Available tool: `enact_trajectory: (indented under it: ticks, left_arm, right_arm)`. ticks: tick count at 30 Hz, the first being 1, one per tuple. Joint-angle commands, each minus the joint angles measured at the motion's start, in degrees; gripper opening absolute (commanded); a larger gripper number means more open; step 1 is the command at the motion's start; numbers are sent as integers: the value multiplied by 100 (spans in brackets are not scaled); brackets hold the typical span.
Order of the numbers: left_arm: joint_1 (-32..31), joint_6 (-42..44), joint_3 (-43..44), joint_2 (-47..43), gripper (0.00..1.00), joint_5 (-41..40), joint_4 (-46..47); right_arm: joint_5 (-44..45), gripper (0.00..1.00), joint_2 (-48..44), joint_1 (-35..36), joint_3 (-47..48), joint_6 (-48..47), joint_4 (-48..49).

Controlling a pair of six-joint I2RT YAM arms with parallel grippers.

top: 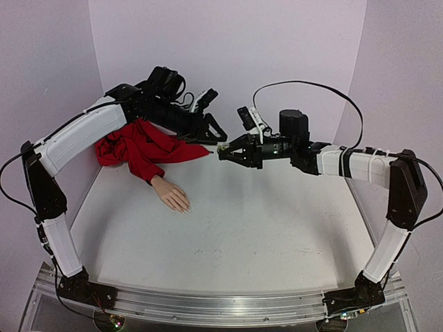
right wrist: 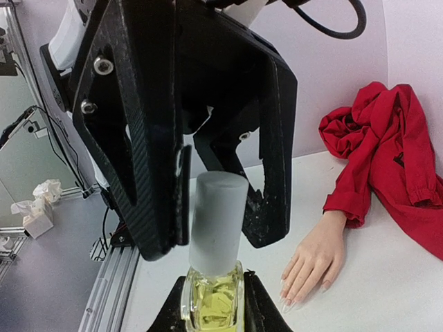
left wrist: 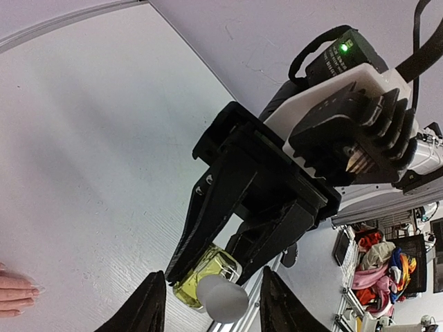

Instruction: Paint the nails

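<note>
Right pincer (right wrist: pixel 211 308) clamped on yellowish bottle (left wrist: pixel 197 277), left pincer (left wrist: pixel 214 304) apart around its white cap (right wrist: pixel 218 207), nails (right wrist: pixel 287 304) long, plainly discernible

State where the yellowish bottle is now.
Top view: the bottle hangs at far centre, clamped in the right gripper, cap inside the open left gripper.

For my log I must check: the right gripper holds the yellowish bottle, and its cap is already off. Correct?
One thing is wrong: the right gripper holds the bottle, but its cap is still on it, as the right wrist view shows.
</note>
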Motion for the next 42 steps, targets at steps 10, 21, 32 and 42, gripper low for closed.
enact_trajectory:
  ticks: [10, 21, 32, 42]
  left_arm:
    - [20, 184, 315, -18, 37, 81, -122]
    - [39, 219, 214, -149, 38, -91, -135]
    - [60, 227, 97, -222, 33, -101, -131]
    - [65, 244, 68, -262, 21, -73, -144]
  right_arm:
    - [-126, 0, 67, 103, 412, -221, -12]
    - [-99, 0, 67, 119, 431, -241, -66]
    - [-91, 0, 58, 128, 413, -244, -84]
    - [-44, 0, 45, 128, 409, -240, -84]
